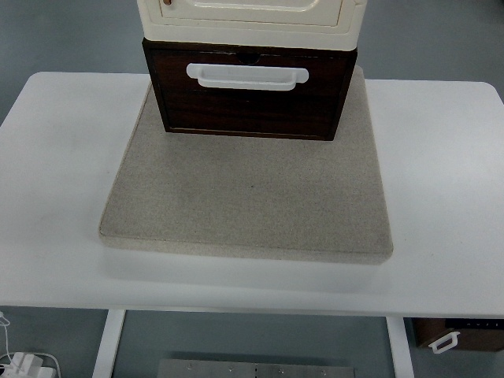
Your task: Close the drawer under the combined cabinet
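Note:
A dark brown drawer with a white handle sits under a cream cabinet unit at the top middle of the top view. The drawer is closed. The cabinet rests on a grey stone-like slab on a white table. Neither of my hands shows in the picture.
Below the table's front edge are white table legs, a white plug and cable at the lower left, and another dark brown drawer with a white handle on the floor at the lower right.

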